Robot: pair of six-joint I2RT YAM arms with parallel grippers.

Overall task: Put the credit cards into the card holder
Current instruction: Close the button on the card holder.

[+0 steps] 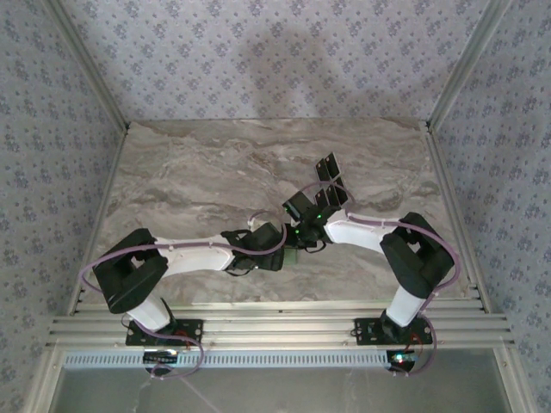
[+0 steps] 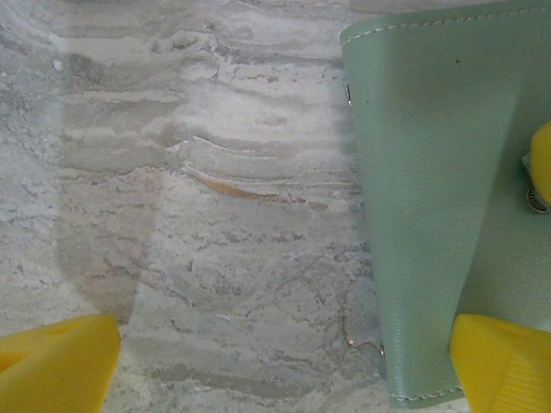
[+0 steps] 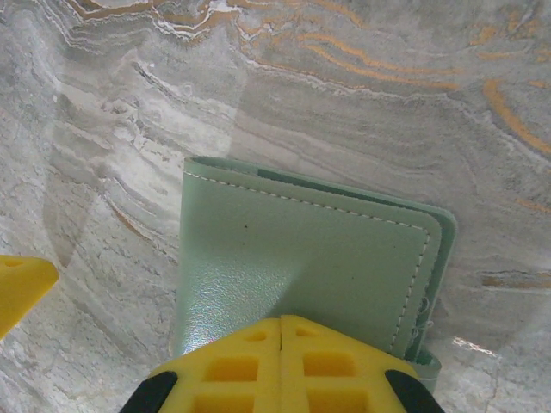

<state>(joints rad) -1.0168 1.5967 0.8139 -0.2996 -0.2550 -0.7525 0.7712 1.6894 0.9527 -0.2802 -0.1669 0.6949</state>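
The right gripper (image 3: pixel 281 331) is clamped on the clasp strap of the green wallet (image 3: pixel 301 249), while the left gripper (image 2: pixel 275 366) hangs wide apart beside it above the marble table (image 2: pixel 215 215).

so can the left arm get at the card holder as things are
Probably yes: its jaws stand open with one finger at the edge of the card holder, nothing between. The right arm's jaws, shut on it, could crowd the grip.

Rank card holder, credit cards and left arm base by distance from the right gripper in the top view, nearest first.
1. card holder: at the right gripper fingertips, centre.
2. credit cards: just beyond, toward the back.
3. left arm base: near edge, far left.
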